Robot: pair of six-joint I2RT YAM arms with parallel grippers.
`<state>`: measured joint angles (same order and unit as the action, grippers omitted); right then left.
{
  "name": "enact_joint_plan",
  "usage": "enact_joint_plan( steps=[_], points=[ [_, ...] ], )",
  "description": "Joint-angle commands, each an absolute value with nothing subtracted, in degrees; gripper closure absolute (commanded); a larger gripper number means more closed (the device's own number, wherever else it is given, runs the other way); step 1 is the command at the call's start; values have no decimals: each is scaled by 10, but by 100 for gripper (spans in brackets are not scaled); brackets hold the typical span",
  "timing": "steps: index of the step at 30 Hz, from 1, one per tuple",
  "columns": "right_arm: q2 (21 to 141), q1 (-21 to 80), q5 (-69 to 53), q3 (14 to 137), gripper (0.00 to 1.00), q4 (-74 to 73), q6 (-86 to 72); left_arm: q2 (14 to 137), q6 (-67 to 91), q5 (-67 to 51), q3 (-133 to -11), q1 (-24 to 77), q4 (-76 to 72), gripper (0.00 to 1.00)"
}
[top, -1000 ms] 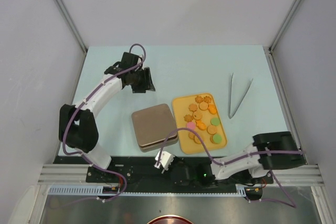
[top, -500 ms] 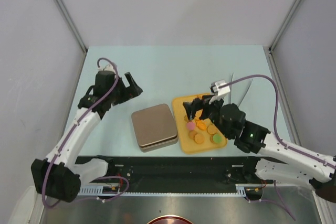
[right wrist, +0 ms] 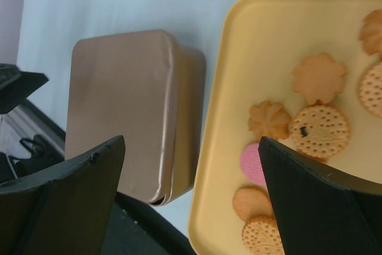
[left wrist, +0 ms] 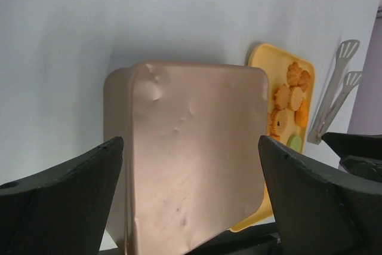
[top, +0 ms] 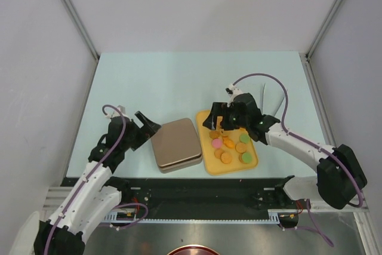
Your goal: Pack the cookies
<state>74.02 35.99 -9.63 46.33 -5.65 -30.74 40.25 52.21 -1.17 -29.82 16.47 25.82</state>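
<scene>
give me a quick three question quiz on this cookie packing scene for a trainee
1. True or false: the brown tin is closed.
2. The cookies lie: A) on the yellow tray B) on top of the tin C) inside the tin.
3. Which pincer hovers over the tray, and does it hold anything?

Key: 1 true; 2 A; 3 the right pincer, open and empty.
</scene>
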Motion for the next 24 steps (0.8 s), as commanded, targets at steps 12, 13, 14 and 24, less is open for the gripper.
enact_joint_plan(
  steps=[12, 13, 14, 24],
  points=[
    [606, 571, 128, 457, 75, -154, -286, 496, 471, 113, -452, 120, 291, 5],
    [608, 608, 141, 447, 88, -159, -303, 508, 469, 113, -462, 110, 290, 7],
    [610, 626, 151, 437, 100, -158, -315, 537, 466, 109, -467, 105, 282, 11],
    [664, 775, 274, 345, 100, -70, -381, 761, 396, -15, -525, 79, 230, 46]
  ],
)
